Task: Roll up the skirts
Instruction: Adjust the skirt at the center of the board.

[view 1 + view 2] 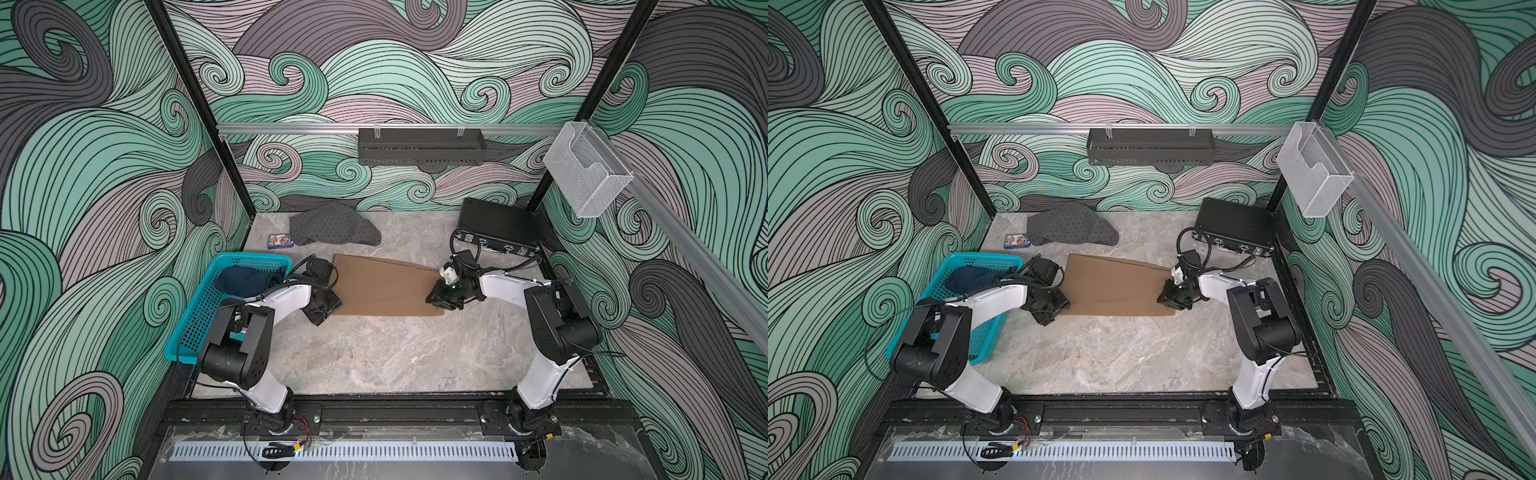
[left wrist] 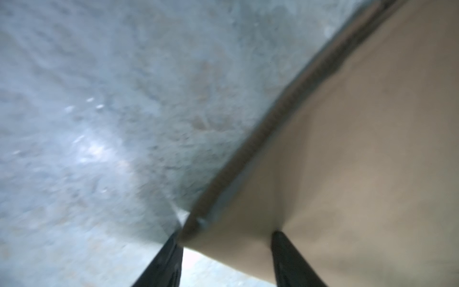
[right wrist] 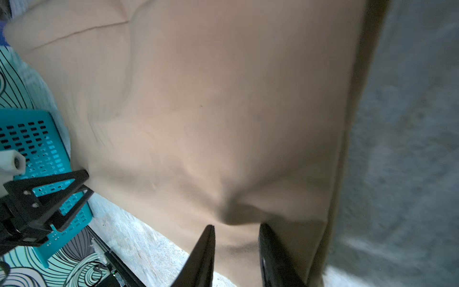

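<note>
Carefully, with the left claw [image 2: 226,233] wide astride a corner of the tan skirt [image 1: 382,286] and the right claw [image 3: 237,225] narrow on its pucker, we should flatten before rolling.

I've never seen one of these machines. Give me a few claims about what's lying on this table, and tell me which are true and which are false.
1. The tan-brown cloth skirt lies spread flat on the grey marble table, between the left gripper and the right gripper. True.
2. The dark blue denim skirt lies on the bare table. False: it sits inside the teal perforated plastic basket.
3. The dark grey black-dotted skirt is neatly rolled up. False: it lies loosely crumpled at the table's back.
4. The black hard case sits at the table's back corner on the robot's right. True.
</note>
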`<state>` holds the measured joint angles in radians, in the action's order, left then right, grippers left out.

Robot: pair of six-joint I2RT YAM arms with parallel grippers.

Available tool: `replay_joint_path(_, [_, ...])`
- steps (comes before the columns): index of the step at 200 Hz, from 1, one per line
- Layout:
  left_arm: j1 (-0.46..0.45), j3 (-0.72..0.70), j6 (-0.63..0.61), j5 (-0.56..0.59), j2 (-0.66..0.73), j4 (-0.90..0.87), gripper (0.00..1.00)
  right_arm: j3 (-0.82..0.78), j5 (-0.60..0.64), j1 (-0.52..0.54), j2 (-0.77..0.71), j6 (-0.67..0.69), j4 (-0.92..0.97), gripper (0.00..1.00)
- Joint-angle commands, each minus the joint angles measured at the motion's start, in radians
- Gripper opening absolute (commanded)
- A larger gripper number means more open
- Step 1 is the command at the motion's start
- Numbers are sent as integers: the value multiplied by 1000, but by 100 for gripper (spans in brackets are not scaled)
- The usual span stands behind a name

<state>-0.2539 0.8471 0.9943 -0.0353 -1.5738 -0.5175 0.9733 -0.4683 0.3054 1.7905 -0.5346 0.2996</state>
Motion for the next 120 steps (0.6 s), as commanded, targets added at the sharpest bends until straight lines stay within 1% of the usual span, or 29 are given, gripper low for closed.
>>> replay_joint_path(1, [1, 47, 3, 32, 53, -78, 61, -48, 79, -24, -18, -3, 65, 37])
replay_joint_path(13, [2, 127, -34, 17, 50, -118, 62, -57, 75, -24, -51, -2, 65, 40])
replay_joint_path(16, [1, 152, -45, 11, 46, -127, 62, -60, 71, -25, -60, -5, 40, 41])
replay_joint_path(30, [0, 263, -93, -25, 4, -155, 62, -73, 54, -25, -107, -20, 23, 44])
replay_joint_path(36, [-1, 312, -125, -57, -22, -147, 62, -75, 39, -26, -127, -28, 16, 47])
replay_joint_path(49, [-10, 426, -163, -83, -96, -163, 60, -74, 27, -26, -167, -53, -2, 52])
replay_joint_path(61, [-15, 532, -197, -123, -181, -178, 59, -65, 46, -27, -191, -62, -10, 57])
replay_joint_path(83, [-26, 690, -252, -170, -328, -205, 54, -58, 108, -65, -208, -56, 24, 61])
replay_joint_path(105, [-36, 791, -285, -196, -438, -218, 52, -144, 174, -104, -280, -74, -6, 80])
replay_joint_path(120, [-35, 842, -298, -204, -504, -231, 52, -208, 178, -125, -337, -86, -38, 84])
